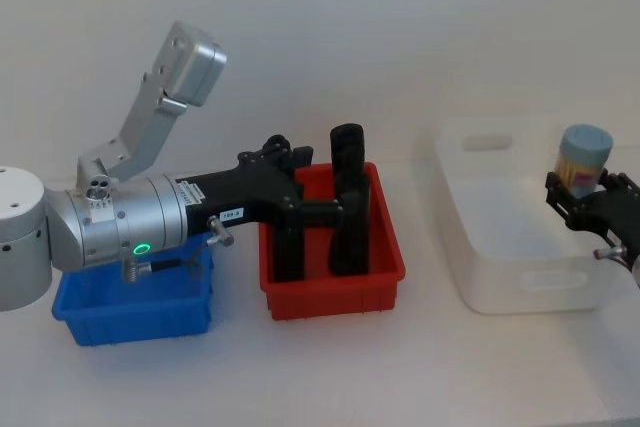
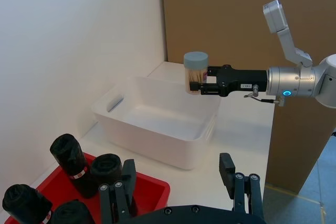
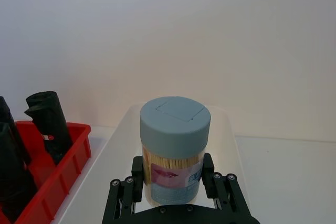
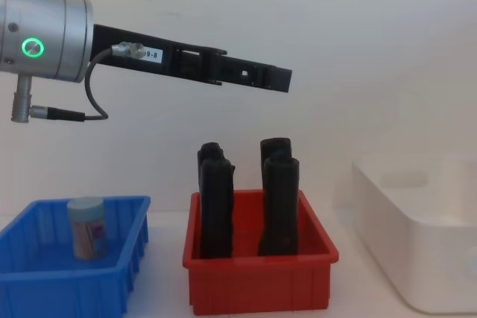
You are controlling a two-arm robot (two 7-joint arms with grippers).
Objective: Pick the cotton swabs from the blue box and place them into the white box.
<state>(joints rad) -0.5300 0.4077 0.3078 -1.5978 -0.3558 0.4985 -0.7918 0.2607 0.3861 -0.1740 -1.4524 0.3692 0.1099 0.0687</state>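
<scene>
The right gripper (image 3: pixel 173 184) is clamped on a tub of cotton swabs (image 3: pixel 174 145) – one finger presses each side of the clear body at the label, and the pale blue lid stands well above the fingers (image 3: pixel 208 171). The tub is upright and hangs in the air over the right part of the white box (image 1: pixel 530 287), near its rim and not touching it.

A second tub (image 4: pixel 87 227) stands upright inside the blue box (image 4: pixel 45 288) on the table (image 1: pixel 330 377).

The left gripper (image 2: pixel 178 184) hovers above the red bin (image 1: pixel 330 292) with its black rolls (image 1: pixel 347 197) – its jaws are spread wide with nothing between them, well apart from either tub.
</scene>
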